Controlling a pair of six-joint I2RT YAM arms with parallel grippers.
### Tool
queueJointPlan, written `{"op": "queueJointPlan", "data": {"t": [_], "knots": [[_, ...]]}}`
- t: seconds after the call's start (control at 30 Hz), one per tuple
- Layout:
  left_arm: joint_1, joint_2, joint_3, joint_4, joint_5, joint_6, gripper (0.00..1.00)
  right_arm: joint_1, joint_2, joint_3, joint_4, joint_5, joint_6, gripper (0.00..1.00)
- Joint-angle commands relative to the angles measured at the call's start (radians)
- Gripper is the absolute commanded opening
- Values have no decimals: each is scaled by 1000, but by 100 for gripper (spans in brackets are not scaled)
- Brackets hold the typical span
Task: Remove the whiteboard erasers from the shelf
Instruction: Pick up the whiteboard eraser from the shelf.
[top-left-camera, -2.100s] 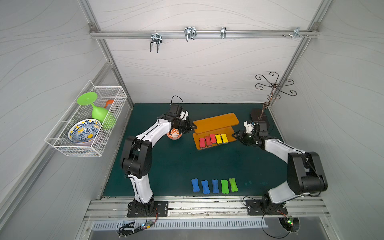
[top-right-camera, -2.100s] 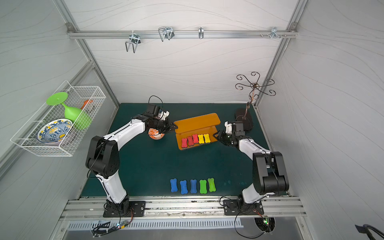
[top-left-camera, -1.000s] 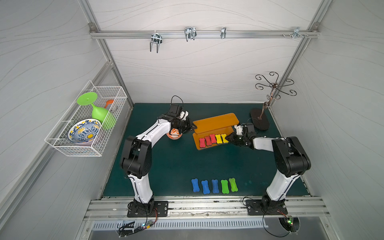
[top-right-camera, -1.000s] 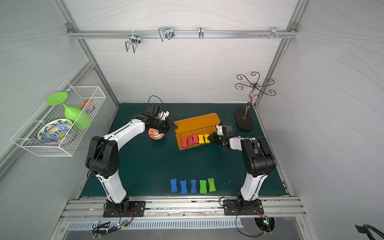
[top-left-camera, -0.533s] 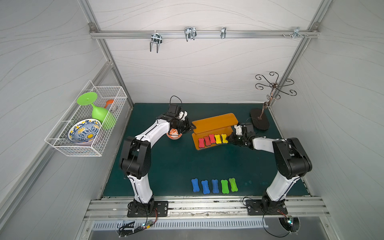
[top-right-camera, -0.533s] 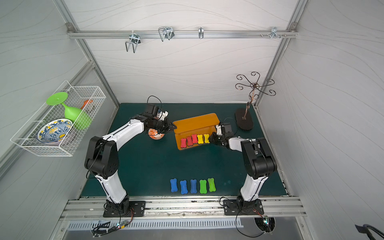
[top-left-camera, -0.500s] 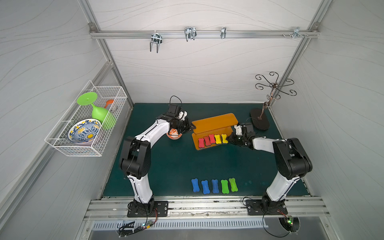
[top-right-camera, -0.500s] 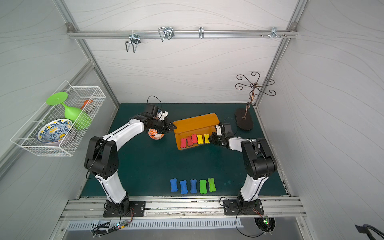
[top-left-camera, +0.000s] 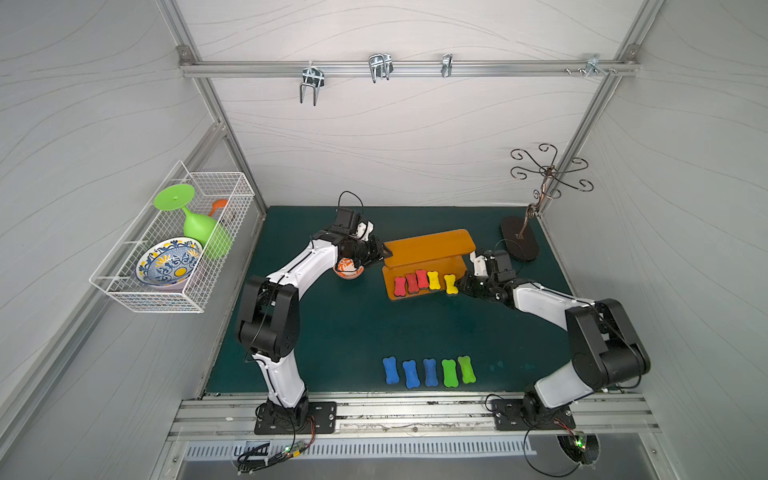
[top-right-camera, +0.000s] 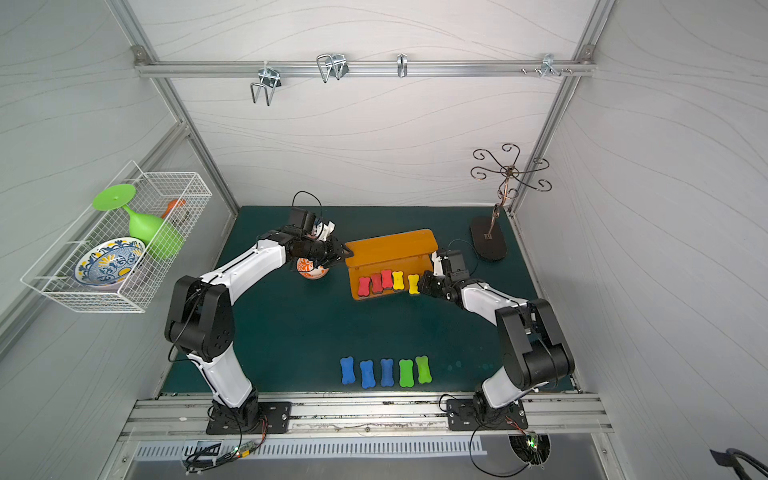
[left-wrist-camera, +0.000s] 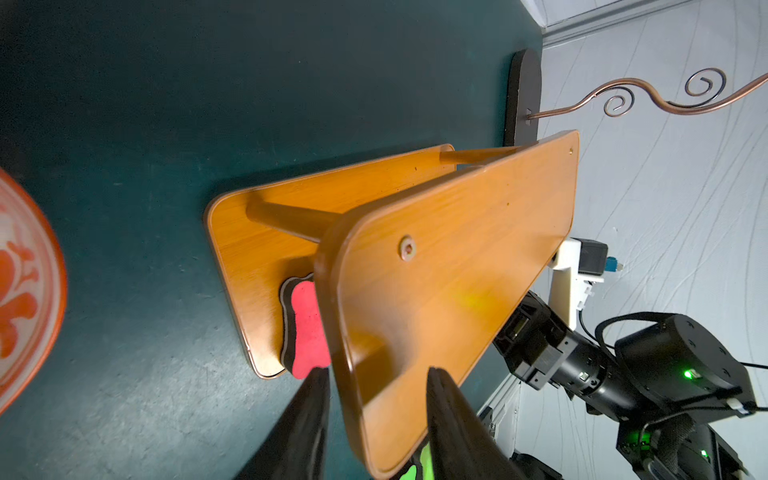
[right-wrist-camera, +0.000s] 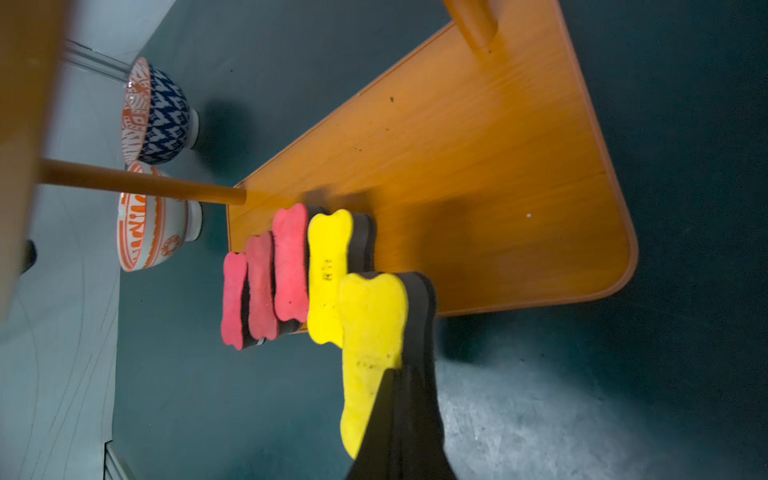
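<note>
The basket (top-left-camera: 145, 301) on the left wall holds a green goblet (top-left-camera: 199, 228) on its side, a patterned dish (top-left-camera: 168, 262) and a small orange thing (top-left-camera: 219, 203) I cannot identify.

The shelf (top-left-camera: 430, 245) stands toward the back of the mat (top-left-camera: 332, 332). Its lower board carries 3 red erasers (top-left-camera: 411, 283) and 1 yellow eraser (top-left-camera: 433, 280), packed side by side at the front edge. The right claw (right-wrist-camera: 395, 376) is clamped on a 2nd yellow eraser (right-wrist-camera: 370, 332), which hangs mostly past that front edge, just beside the 1st. Whether it touches the board I cannot tell.

The left claw (left-wrist-camera: 376, 386) stands part-way open astride the end of the top board, 1 finger above it and 1 below. I cannot tell if either touches it.

Just off the shelf's left end, an orange bowl (right-wrist-camera: 151, 216) and a blue bowl (right-wrist-camera: 160, 112) sit side by side on the mat.

Near the mat's front edge, 3 blue erasers (top-left-camera: 409, 372) and 2 green erasers (top-left-camera: 457, 370) lie in a row. A curled wire stand (top-left-camera: 519, 243) on a black oval base fills the back right corner. White panels wall the cell, and a rail (top-left-camera: 498, 68) with hooks crosses the back wall.
</note>
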Motion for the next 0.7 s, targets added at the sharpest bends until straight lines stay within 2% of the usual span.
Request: {"op": "queueJointPlan", "data": {"t": [0.0, 0.23, 0.33, 0.67], "knots": [[-4, -30, 6, 18, -16, 25, 45, 7, -46, -29, -36, -22, -10, 0], [-3, -40, 4, 8, -33, 38, 50, 25, -128, -101, -72, -39, -2, 0], [0, -38, 4, 12, -35, 36, 46, 40, -172, -142, -91, -45, 2, 0], [4, -44, 3, 14, -29, 33, 46, 113, -388, -281, -246, 13, 41, 0]]}}
